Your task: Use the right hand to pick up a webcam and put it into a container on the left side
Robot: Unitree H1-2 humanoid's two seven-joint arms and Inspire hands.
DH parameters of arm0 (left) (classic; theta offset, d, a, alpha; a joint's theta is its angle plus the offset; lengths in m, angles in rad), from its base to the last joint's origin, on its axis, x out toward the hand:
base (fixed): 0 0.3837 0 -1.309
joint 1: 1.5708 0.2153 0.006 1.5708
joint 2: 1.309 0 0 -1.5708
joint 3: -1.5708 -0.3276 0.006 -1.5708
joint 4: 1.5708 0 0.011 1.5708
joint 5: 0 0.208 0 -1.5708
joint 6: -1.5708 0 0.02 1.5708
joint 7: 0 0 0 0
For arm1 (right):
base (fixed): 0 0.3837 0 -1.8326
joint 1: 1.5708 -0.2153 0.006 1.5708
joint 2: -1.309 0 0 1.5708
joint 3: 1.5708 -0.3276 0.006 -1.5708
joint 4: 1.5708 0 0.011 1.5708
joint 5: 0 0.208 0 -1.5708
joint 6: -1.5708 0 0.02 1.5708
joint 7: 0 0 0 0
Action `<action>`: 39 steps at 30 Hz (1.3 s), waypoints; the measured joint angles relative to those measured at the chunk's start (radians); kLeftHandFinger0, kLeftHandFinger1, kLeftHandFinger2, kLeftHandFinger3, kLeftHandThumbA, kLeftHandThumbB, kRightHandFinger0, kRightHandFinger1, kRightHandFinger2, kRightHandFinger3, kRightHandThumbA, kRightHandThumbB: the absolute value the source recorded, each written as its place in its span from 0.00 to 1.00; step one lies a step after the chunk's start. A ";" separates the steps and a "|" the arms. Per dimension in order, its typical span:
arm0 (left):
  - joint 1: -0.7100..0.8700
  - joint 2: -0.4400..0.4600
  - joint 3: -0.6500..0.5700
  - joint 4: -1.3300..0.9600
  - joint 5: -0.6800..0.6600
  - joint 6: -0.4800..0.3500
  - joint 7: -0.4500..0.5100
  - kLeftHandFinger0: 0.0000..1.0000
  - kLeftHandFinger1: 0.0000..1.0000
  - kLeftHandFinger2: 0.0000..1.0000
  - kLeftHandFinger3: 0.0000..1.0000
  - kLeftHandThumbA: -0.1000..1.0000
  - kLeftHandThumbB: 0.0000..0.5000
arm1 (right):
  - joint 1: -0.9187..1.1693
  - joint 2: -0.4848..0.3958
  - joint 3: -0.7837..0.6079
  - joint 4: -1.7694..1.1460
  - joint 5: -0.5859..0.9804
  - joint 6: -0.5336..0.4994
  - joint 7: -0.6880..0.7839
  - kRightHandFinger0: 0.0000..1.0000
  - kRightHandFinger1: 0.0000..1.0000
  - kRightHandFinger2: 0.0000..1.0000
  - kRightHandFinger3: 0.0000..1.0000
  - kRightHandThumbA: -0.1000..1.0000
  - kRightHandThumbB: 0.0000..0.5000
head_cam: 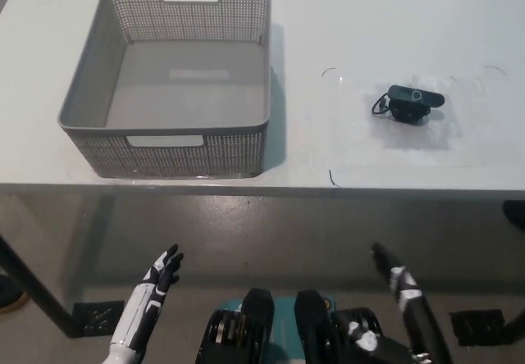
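one webcam, one grey basket, white table

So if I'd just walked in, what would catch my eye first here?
Probably the big grey perforated basket, sitting empty on the left half of the white table. Next, the small black webcam with its coiled cable, alone on the right half of the table. Below the table edge both robot hands hang open: the white left hand at lower left, the black right hand at lower right.
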 measured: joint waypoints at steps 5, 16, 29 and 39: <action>-0.003 -0.001 0.003 0.000 -0.001 -0.004 -0.001 1.00 1.00 1.00 1.00 1.00 0.29 | 0.034 -0.009 -0.003 -0.148 -0.015 -0.007 -0.063 0.84 0.92 1.00 1.00 0.79 0.28; 0.005 -0.001 0.010 -0.002 0.000 -0.007 -0.001 1.00 1.00 1.00 1.00 1.00 0.31 | -0.108 -0.023 -0.103 -0.345 -0.079 0.016 -0.123 1.00 1.00 1.00 1.00 0.63 0.37; 0.028 -0.004 0.006 -0.001 0.000 -0.007 -0.001 1.00 1.00 1.00 1.00 1.00 0.33 | -0.539 -0.233 -0.177 -0.278 -0.121 0.286 -0.019 1.00 1.00 1.00 1.00 0.75 0.59; 0.040 -0.007 0.005 -0.001 0.000 -0.007 -0.001 1.00 1.00 1.00 1.00 1.00 0.31 | -0.939 -0.380 -0.073 0.182 -0.183 0.423 0.090 1.00 1.00 1.00 1.00 0.86 0.95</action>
